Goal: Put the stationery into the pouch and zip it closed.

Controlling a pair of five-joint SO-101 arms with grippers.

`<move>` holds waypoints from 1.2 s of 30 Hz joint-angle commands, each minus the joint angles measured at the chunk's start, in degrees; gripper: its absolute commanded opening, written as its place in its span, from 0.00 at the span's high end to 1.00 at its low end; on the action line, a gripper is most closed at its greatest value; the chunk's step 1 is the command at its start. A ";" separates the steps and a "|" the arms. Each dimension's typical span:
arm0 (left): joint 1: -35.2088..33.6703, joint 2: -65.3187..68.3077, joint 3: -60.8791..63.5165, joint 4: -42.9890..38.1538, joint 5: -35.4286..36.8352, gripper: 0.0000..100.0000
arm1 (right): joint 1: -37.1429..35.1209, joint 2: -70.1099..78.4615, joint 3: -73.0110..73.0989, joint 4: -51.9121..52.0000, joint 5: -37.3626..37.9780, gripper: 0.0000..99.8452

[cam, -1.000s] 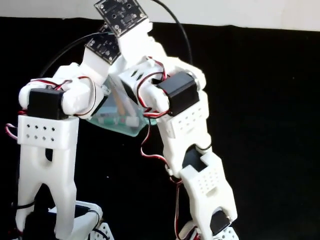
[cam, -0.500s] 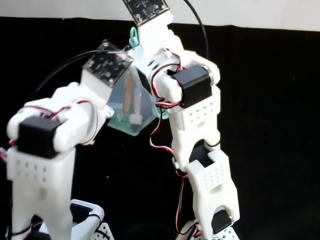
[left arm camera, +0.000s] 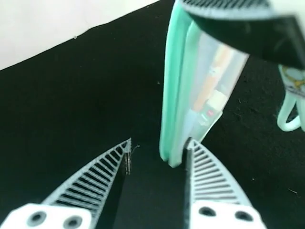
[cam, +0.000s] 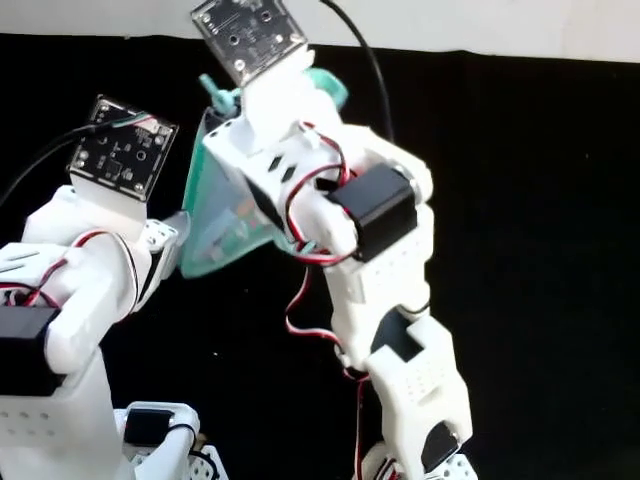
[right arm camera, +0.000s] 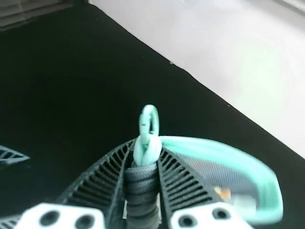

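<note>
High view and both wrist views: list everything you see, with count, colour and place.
pouch: one, clear with mint-green edging, held by the right end effector
stationery: at least two pieces, orange and white, inside the pouch
pull loop: one, mint green, at the pouch's top
table surface: one, black, under the pouch
wires: several, red, black and white, along the right arm
right end effector: one, dark fingers, shut on the pull loop
left end effector: one, open, pouch's lower corner between its fingers

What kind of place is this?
Probably a robot practice table, maybe in a lab. A black cloth covers it, two white robot arms stand side by side, and one holds up a see-through green pouch.
</note>
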 commanded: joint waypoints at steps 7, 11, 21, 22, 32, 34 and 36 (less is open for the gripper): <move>-0.31 -0.31 -0.13 2.20 0.62 0.74 | -3.30 -11.82 13.49 0.22 3.78 0.99; -0.31 -0.31 -0.13 2.46 4.48 0.73 | -3.38 -11.74 13.58 0.13 3.60 0.99; -0.48 -0.40 -0.13 2.11 17.32 0.73 | -3.38 -11.74 13.41 -0.13 3.34 0.99; -0.66 -0.40 -0.13 2.11 17.32 0.73 | -3.38 -11.82 13.41 -0.13 3.34 0.99; -3.56 -0.48 -0.13 1.93 16.97 0.73 | -3.47 -12.09 7.96 0.22 -0.35 0.99; -3.56 -0.40 -0.13 0.44 16.88 0.73 | -3.47 -12.09 7.34 0.31 -0.62 0.99; -3.56 -0.31 -0.13 -1.14 16.88 0.73 | -3.47 -12.18 7.08 0.31 -0.62 0.99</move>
